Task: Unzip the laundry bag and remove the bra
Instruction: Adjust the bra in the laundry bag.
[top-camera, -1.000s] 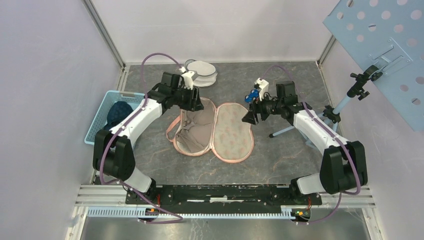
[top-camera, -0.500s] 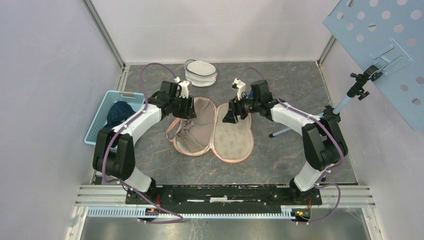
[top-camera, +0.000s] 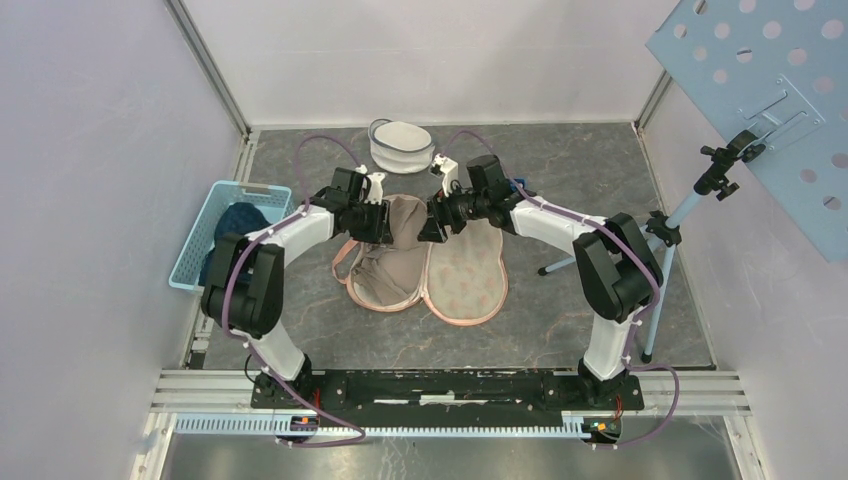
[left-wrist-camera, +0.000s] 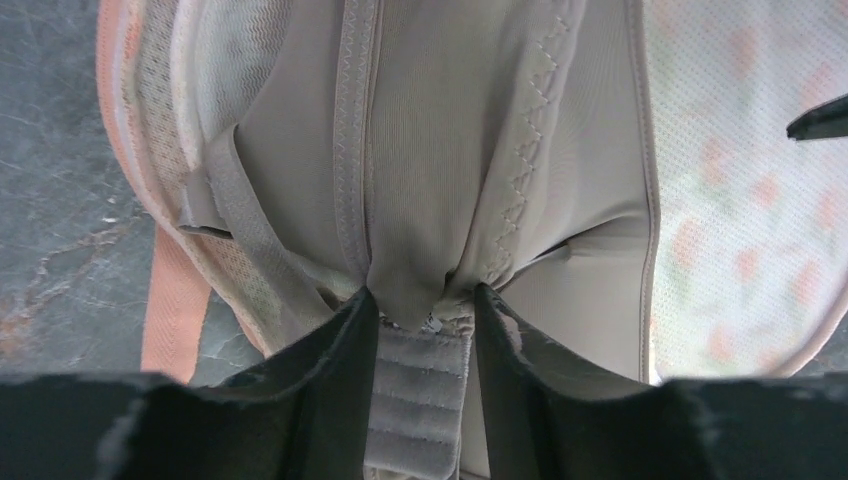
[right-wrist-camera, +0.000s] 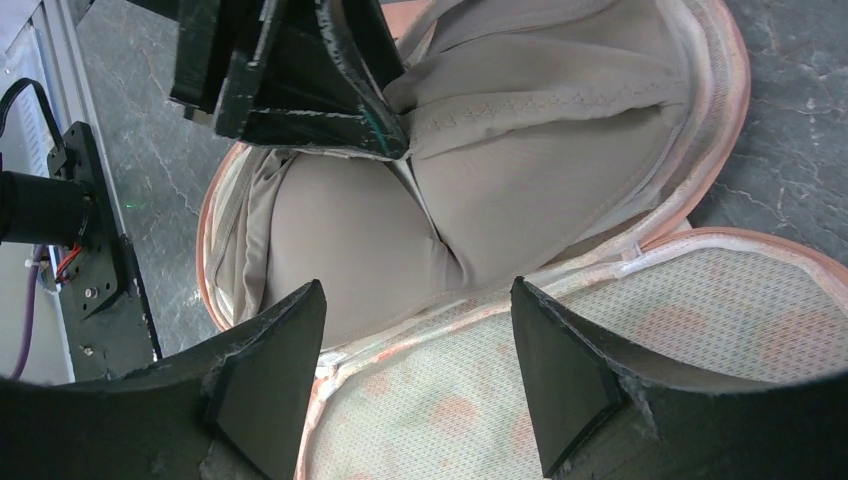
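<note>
1. At your far left a blue basket (top-camera: 197, 243) holds a dark blue cloth (top-camera: 236, 224), well apart from both grippers.
2. The laundry bag (top-camera: 467, 278) lies unzipped in the middle of the table (top-camera: 570, 330), spread flat in two halves. The bra (top-camera: 384, 255) lies in the left half, inside its rim.
3. Your left gripper (top-camera: 381, 222) is down on the far end of that left half. Its fingers (left-wrist-camera: 340, 345) stand about half apart and are closing on a bunched fold of the bra's beige fabric, with a strip of the band running down between them.
4. Your right gripper (top-camera: 432, 226) hangs just to the right of the left one, over the far end of the bag where the two halves join. Its fingers are spread wide and have hold of nothing. Below them you see a bra cup and the edge of the mesh half; you cannot tell whether the tips touch either.
5. A round white mesh case (top-camera: 402, 146) sits behind the bag, and a stand (top-camera: 690, 207) rises at the right.
6. A second ago your right gripper was over the bag's right half; it has since swung left to the join. Your left gripper has shifted slightly toward you. The bag lies as it did.
</note>
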